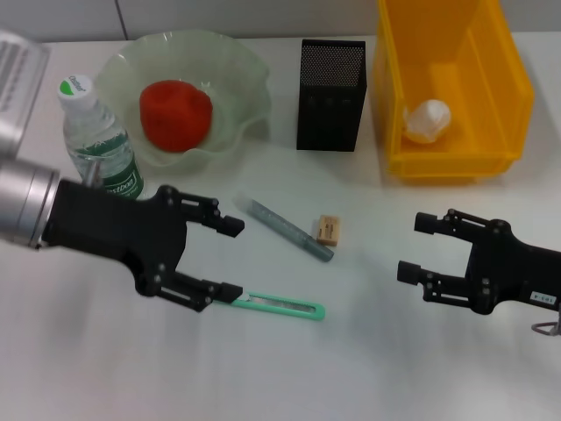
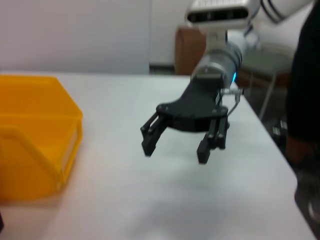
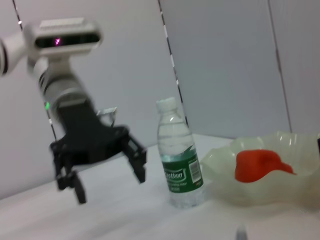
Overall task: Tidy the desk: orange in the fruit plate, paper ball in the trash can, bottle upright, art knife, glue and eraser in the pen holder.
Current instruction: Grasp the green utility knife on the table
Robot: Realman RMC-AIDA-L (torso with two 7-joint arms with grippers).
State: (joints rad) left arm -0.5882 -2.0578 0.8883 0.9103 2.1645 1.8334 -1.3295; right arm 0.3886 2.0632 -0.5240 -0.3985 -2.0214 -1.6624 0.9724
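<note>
The orange (image 1: 175,114) lies in the pale green fruit plate (image 1: 250,70), and the bottle (image 1: 98,140) stands upright beside it. A white paper ball (image 1: 428,120) rests inside the yellow trash can (image 1: 456,162). The green art knife (image 1: 285,306), grey glue stick (image 1: 289,230) and tan eraser (image 1: 328,230) lie on the table in front of the black mesh pen holder (image 1: 331,96). My left gripper (image 1: 231,259) is open, one fingertip well above the knife's end. My right gripper (image 1: 415,248) is open over the table to the eraser's right, holding nothing.
The left wrist view shows my right gripper (image 2: 175,150) beside the yellow trash can (image 2: 35,145). The right wrist view shows my left gripper (image 3: 107,182), the bottle (image 3: 179,160), the fruit plate (image 3: 220,160) and the orange (image 3: 260,165). A grey device (image 1: 17,79) sits at the far left.
</note>
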